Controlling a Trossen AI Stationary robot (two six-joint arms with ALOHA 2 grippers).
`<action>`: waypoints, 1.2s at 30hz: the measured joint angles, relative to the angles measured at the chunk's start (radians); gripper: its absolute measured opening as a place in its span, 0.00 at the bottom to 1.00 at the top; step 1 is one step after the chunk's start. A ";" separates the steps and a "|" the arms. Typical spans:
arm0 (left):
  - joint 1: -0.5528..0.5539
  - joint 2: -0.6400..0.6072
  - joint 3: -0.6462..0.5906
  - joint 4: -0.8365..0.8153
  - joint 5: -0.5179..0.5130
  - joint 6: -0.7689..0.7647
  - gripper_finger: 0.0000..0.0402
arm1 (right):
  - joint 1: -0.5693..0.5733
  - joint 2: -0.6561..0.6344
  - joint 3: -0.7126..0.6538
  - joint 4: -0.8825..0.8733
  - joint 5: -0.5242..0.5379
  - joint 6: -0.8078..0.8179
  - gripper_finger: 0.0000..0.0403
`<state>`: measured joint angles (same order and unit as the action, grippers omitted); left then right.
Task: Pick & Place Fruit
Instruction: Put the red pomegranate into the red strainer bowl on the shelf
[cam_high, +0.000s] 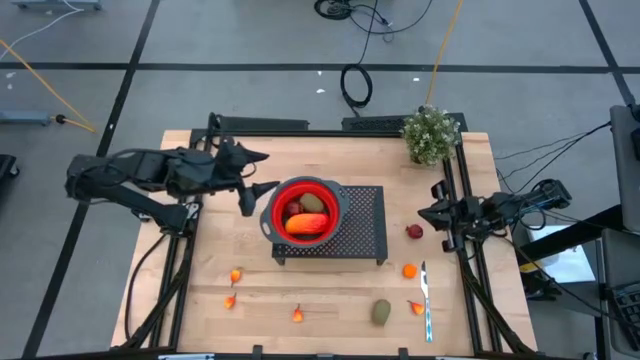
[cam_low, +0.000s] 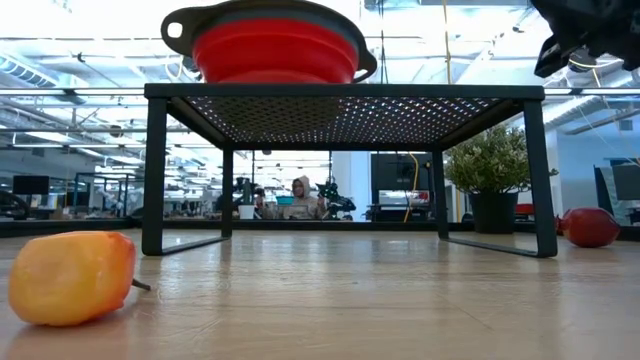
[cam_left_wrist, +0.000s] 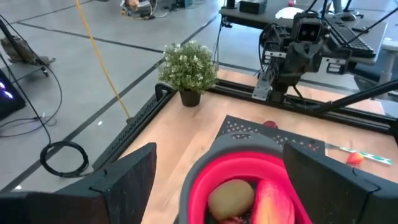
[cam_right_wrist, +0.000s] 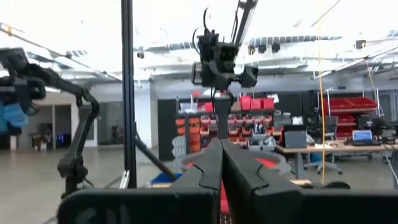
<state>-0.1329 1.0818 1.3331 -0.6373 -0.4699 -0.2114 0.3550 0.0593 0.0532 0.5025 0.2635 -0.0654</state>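
A red collapsible bowl (cam_high: 283, 196) stands on a black mesh stand (cam_high: 365, 225). It holds a long orange piece (cam_high: 307, 224), a brownish-green oval (cam_high: 313, 203) and a dark red bit. My left gripper (cam_high: 255, 178) hovers open at the bowl's left rim; in its wrist view (cam_left_wrist: 219, 149) the bowl (cam_left_wrist: 249, 163) lies between and below the fingers. My right gripper (cam_high: 437, 212) waits shut at the table's right edge (cam_right_wrist: 221, 152). A dark red round fruit (cam_high: 414, 232), an orange one (cam_high: 409, 270), a green oval (cam_high: 381, 313) and small orange bits (cam_high: 236, 275) lie on the table.
A potted plant (cam_high: 431, 133) stands at the far right corner. A silver utensil with a light-blue handle (cam_high: 426, 300) lies near the right edge, an orange-red bit (cam_high: 416, 307) beside it. In the low view an orange-yellow piece (cam_low: 70, 278) lies close by on the bare wood.
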 joint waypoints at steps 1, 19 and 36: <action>0.000 -0.010 0.000 -0.015 0.001 -0.002 0.86 | 0.000 0.000 0.000 0.011 0.001 0.000 0.00; 0.000 -0.328 -0.400 0.264 0.139 -0.004 0.86 | 0.000 0.009 0.062 -0.282 0.004 0.001 0.00; 0.042 -0.606 -0.658 0.291 0.074 -0.019 0.86 | 0.000 0.257 0.338 -0.734 0.109 0.234 0.00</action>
<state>-0.0914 0.4758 0.6750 -0.3462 -0.3961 -0.2306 0.3550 0.3167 0.3910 -0.2311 0.3722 0.1690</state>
